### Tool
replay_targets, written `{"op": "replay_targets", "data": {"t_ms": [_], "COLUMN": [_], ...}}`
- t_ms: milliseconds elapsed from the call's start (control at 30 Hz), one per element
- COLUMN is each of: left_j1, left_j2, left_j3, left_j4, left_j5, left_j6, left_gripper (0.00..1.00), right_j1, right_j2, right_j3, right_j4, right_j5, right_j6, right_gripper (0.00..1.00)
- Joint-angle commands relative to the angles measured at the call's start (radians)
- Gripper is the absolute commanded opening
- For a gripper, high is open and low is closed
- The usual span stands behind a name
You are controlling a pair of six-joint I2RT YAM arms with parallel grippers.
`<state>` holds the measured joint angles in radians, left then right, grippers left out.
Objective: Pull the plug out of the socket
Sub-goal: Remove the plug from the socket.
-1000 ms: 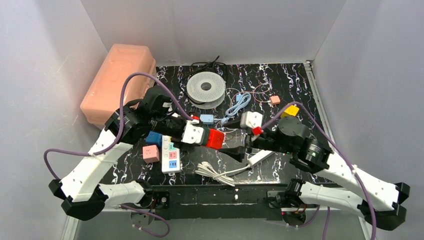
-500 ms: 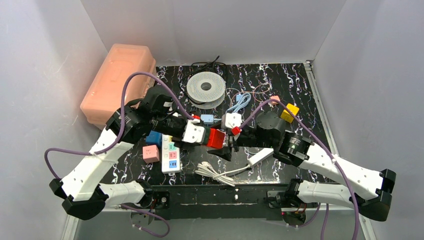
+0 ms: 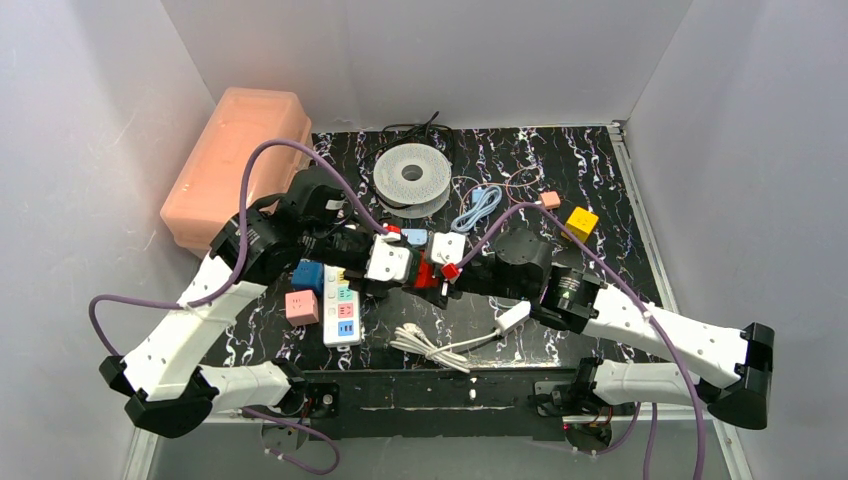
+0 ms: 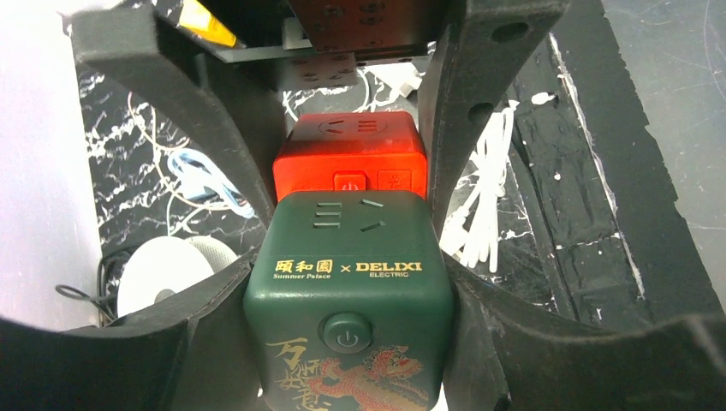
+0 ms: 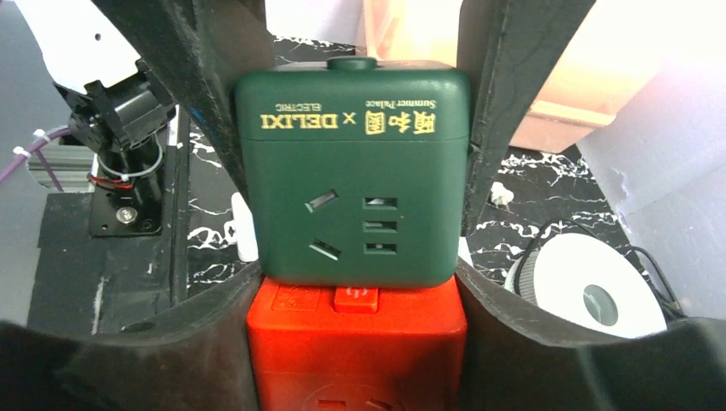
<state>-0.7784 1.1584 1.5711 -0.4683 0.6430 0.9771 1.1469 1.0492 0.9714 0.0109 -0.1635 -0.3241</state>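
Both grippers on the mated cubes, pull not yet made.
Left gripper [image 4: 349,291] is closed on the green socket cube [image 5: 353,171]. The red plug cube [image 4: 349,163] is seated in it, right gripper [image 5: 357,300] closed against its sides. The pair sits just on the near side of the white spool [image 3: 411,178]. Best bet: left braces, right draws straight off along the pins, no twist, firm squeeze so red doesn't slip.
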Motion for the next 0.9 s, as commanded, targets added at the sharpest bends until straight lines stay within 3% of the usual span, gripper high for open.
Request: {"op": "replay_targets", "data": {"t_ms": [0,267,867], "left_j1": [-0.002,-0.002,-0.002], "left_j2": [-0.012,-0.012,0.008], "left_j3": [0.047,0.078,0.214], "left_j4": [0.024,0.005,-0.064], "left_j5": [0.054,0.055,0.114], "left_j6": [0.000,0.008,-0.089], "left_gripper": [0.00,0.00,0.00], "right_j1": [0.005,0.005,0.005], "right_j2": [0.018,0.023,0.005], "right_j3": [0.011,-0.017,-0.185], "right_j4": [0.066,0.059,0.040], "right_j5": [0.036,0.064,0.059], "right_j6": [-0.002,0.004,-0.013], "right_gripper": [0.52,0.01,0.01]}}
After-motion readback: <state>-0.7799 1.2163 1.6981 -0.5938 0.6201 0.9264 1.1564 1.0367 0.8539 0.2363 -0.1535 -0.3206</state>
